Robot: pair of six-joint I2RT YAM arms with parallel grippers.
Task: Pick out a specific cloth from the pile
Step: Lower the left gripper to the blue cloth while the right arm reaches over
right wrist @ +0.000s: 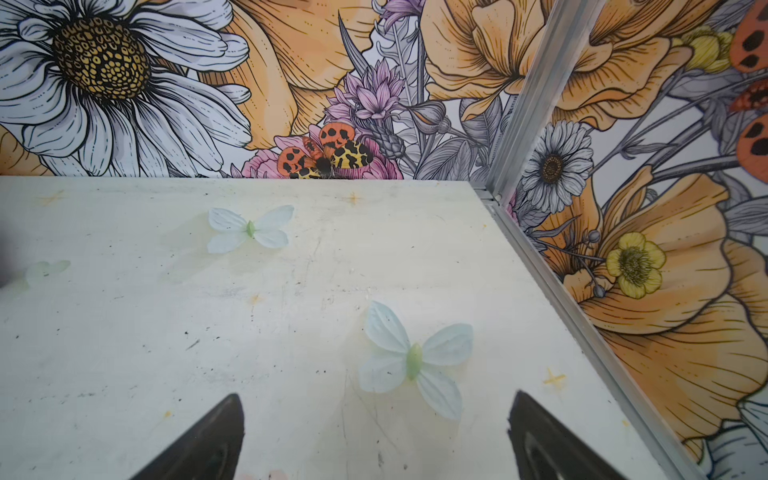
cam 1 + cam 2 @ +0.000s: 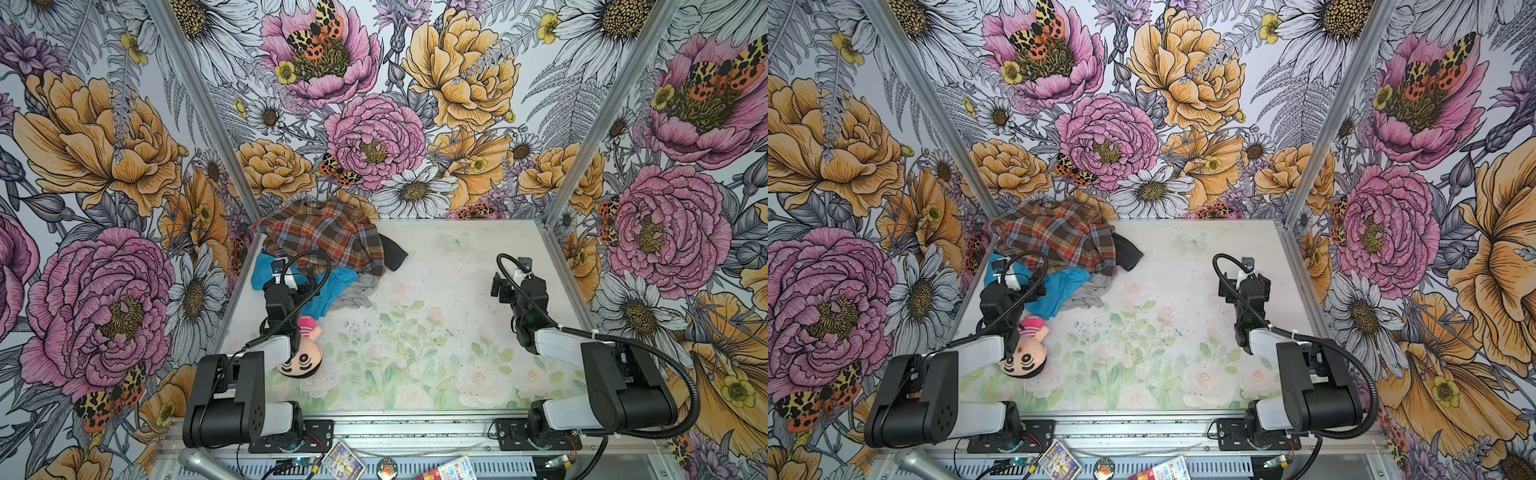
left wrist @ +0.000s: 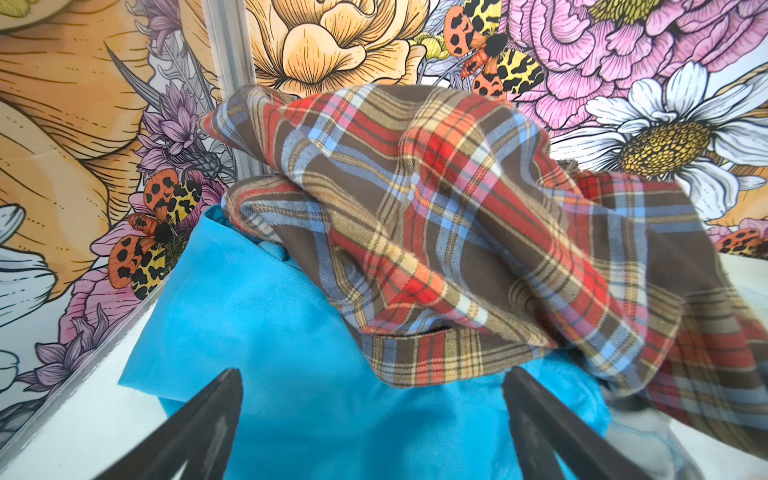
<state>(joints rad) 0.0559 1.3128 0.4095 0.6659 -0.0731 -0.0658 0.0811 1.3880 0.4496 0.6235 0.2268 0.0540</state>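
In both top views the cloth (image 2: pixel 328 295) lies centre-left, half under the plaid shirt (image 2: pixel 324 237). It looks soft and light, and likely to drag its neighbours.

Left wrist view: the left gripper (image 3: pixel 374 376) is spread wide over bare blue at lower middle, a good pinch spot.

The right wrist view shows the right gripper (image 1: pixel 376 397), spread wide over the table (image 1: pixel 166 332).

Matt turquoise cloth (image 3: pixel 291 332) under woven plaid shirt (image 3: pixel 457 216).
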